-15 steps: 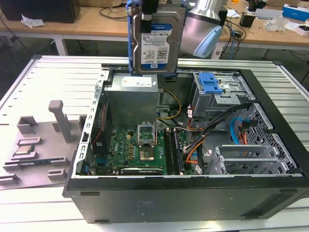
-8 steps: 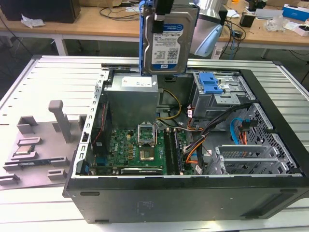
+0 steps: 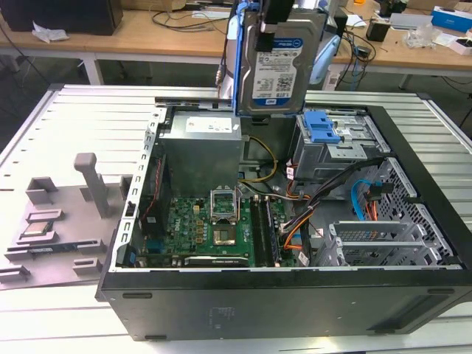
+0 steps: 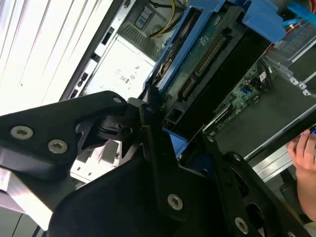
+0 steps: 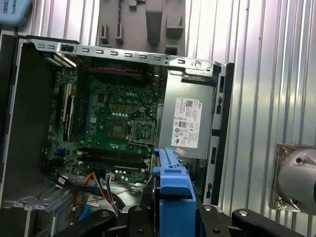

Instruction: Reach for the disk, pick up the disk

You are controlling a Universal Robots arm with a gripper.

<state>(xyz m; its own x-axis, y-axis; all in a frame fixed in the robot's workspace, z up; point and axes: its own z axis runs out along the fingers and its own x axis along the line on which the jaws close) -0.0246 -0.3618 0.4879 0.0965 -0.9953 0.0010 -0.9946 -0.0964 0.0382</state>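
- A ribbed metal table (image 3: 66, 118) carries the open computer case (image 3: 280, 302), which lies on its side with the motherboard exposed.
- Inside the case, the grey power-supply box (image 3: 203, 144) sits at the far wall. In the exterior view the disk hangs above and to the right of it.
- The disk (image 3: 284, 66) is in the air, clear of the case and held upright with its white-and-blue label facing the exterior camera. Its blue bracket (image 5: 173, 180) frames the edges.
- My gripper (image 3: 274, 22) is clamped on the disk's upper end. In the first wrist view the black fingers (image 5: 140, 217) sit on either side of the bracket.
- I judge the disk to be dense for its size, fully stiff and smooth on its metal faces, so it could slide under a light squeeze. It is also sensitive to shock, so a drop could ruin it.
- The best hold, to my eye, is across the bracketed side edges. That keeps the fingers off the label face and the bare circuit board (image 4: 207, 54) underneath.
- A small blue latch piece (image 3: 323, 127) sits on the drive cage just below the disk.
- A person's hand (image 4: 305, 153) is close beside the case.
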